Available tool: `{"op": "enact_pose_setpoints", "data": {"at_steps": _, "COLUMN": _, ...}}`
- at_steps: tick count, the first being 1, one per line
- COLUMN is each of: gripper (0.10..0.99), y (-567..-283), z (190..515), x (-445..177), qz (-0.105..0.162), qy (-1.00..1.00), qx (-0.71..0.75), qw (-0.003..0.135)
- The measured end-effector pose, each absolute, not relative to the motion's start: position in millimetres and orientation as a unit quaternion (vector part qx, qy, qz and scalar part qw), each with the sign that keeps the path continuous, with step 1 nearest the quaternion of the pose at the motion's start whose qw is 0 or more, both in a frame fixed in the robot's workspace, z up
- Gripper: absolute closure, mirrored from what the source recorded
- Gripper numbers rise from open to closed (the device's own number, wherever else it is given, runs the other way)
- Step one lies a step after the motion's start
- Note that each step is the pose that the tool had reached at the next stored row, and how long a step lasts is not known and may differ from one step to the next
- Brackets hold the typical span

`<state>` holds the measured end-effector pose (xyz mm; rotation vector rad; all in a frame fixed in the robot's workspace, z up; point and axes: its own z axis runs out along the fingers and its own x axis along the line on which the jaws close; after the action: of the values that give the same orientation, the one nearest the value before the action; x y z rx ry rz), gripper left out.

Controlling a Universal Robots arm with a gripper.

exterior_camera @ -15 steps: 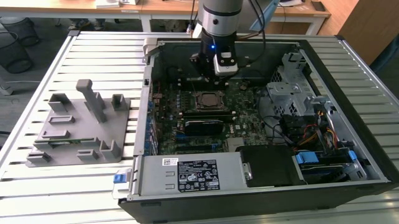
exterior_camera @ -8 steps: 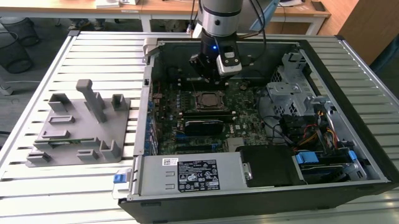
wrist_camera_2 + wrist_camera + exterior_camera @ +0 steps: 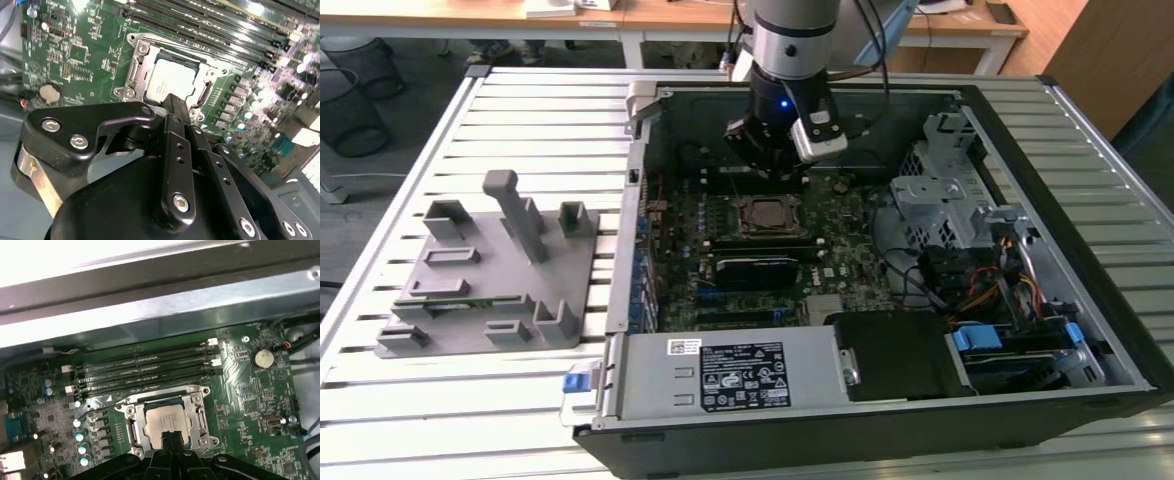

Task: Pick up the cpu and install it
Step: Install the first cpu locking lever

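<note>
The cpu (image 3: pixel 761 213) lies flat in the motherboard socket (image 3: pixel 762 217), inside the open computer case. Its silver top shows in both wrist views (image 3: pixel 170 82) (image 3: pixel 166 421), framed by the socket's metal frame (image 3: pixel 131 427). My gripper (image 3: pixel 765 178) hangs just above the socket, toward the far side of the case. Its black fingers (image 3: pixel 174 107) are pressed together with nothing between them, and the tips (image 3: pixel 170 436) sit over the near edge of the chip. I cannot tell whether they touch it.
The memory slots (image 3: pixel 145 371) run beside the socket, and a coin battery (image 3: pixel 263 358) sits on the board. A grey fixture block (image 3: pixel 494 270) stands on the slatted table at the exterior view's left. The power supply (image 3: pixel 734 372) and a metal drive cage (image 3: pixel 941 190) crowd the case.
</note>
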<state>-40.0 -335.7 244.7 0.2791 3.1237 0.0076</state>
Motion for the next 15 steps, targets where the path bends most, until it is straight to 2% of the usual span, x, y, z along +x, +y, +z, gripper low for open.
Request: {"op": "enact_pose_setpoints", "data": {"at_steps": 15, "gripper": 0.980, "y": -335.7, "z": 243.5, "x": -40.0, "qz": 0.003, "qy": 1.000, "qx": -0.023, "qw": 0.002}}
